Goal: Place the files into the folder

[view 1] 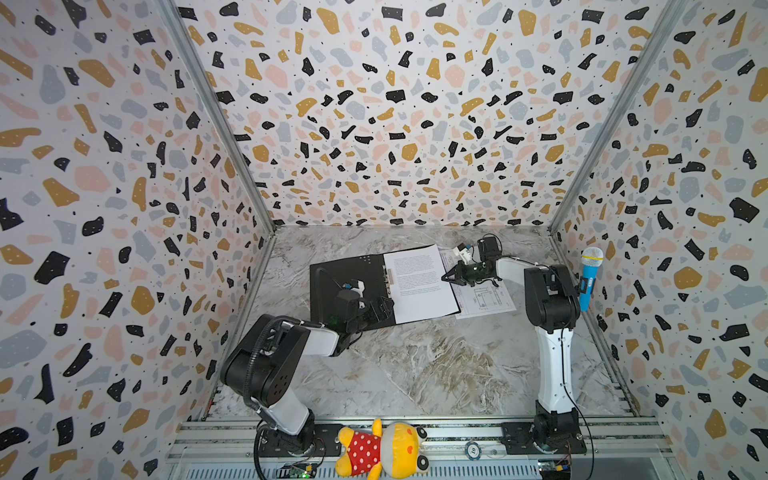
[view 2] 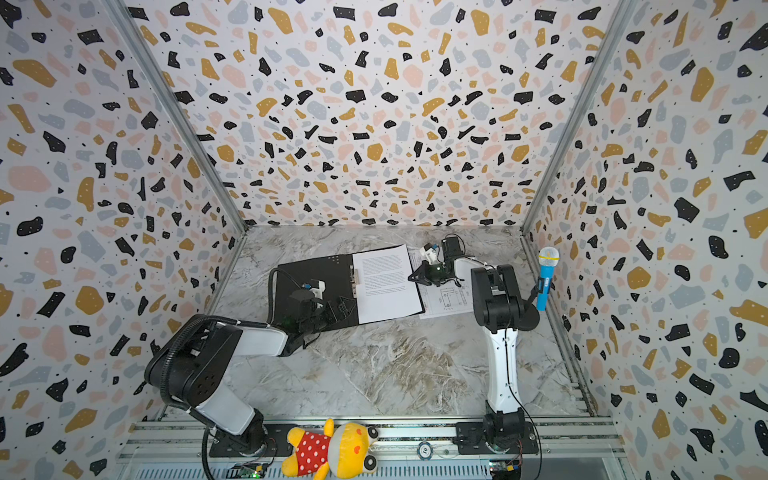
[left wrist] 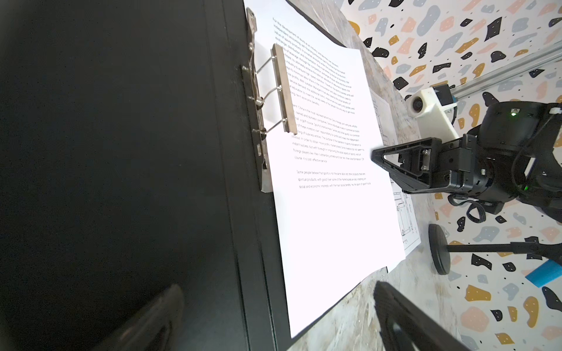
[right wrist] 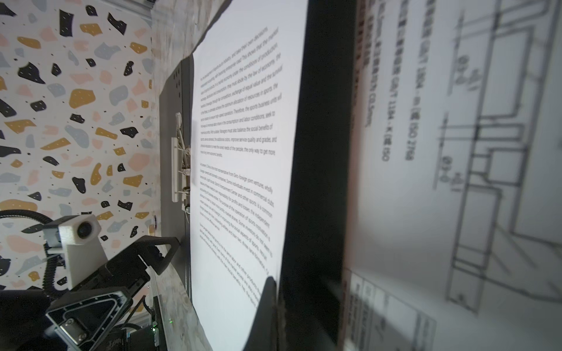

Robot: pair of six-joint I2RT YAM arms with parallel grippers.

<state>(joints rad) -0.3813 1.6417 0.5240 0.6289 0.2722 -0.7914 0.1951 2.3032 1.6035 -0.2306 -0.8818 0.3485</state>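
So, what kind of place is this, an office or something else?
Probably a robot test booth, not an office: a left arm and right arm are mounted on a metal rail, patterned panels wall in a marble-look table, and a plush toy and microphone sit at the edges.

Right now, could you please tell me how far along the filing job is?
Done: the folder lies open and the text sheet lies on its right half. In hand: the right gripper, shut, is at that sheet's outer edge; the left gripper hovers open over the folder's near edge. Left: the drawing sheet lies on the table beside the folder, not yet inside.
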